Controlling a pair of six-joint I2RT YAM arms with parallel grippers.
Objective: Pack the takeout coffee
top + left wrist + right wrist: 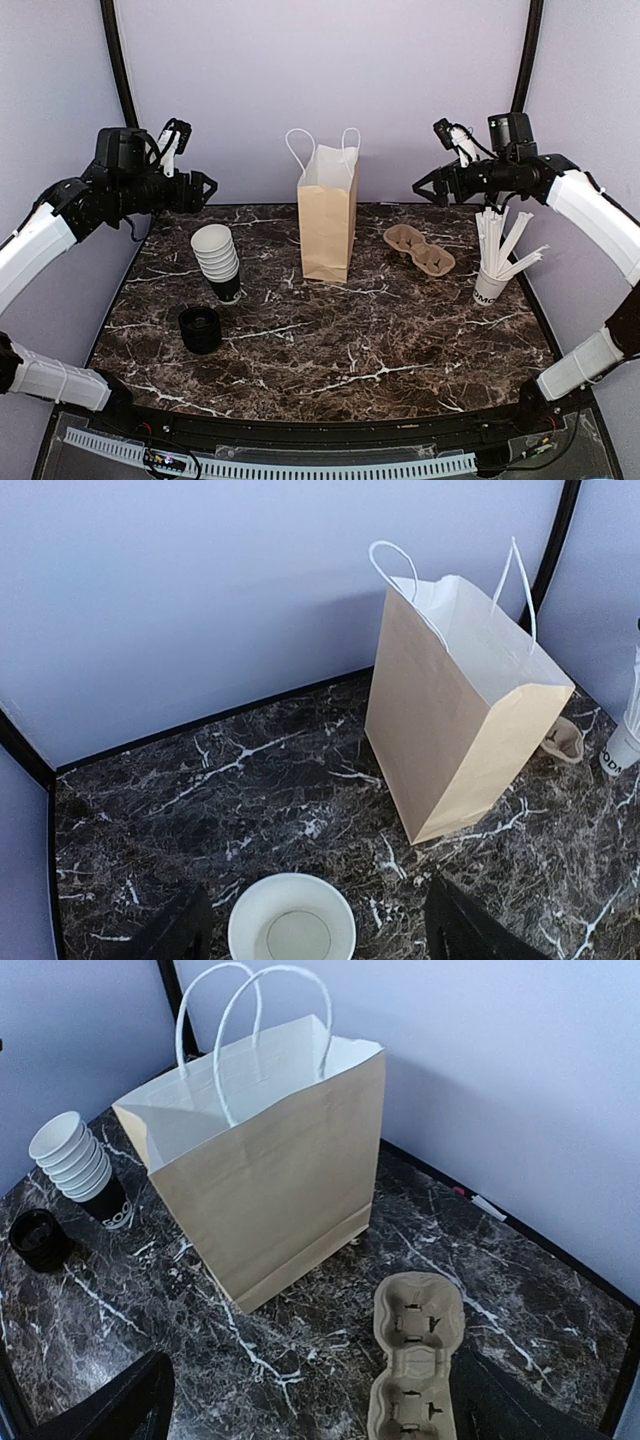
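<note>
While the lid stack sat by the cup stack (218, 260), the left gripper (207, 187) and right gripper (425, 190) hovered up high, jaws wide apart.

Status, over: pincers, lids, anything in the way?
Left pincer open, empty. Right pincer open, empty. Lid stack on table, untouched, left of bag. Cup stack close behind it.

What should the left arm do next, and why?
Probably lower the left gripper toward the stack of black lids: it stands on that arm's side, untouched, the gripper hangs open and empty, and the brown bag stands open.
</note>
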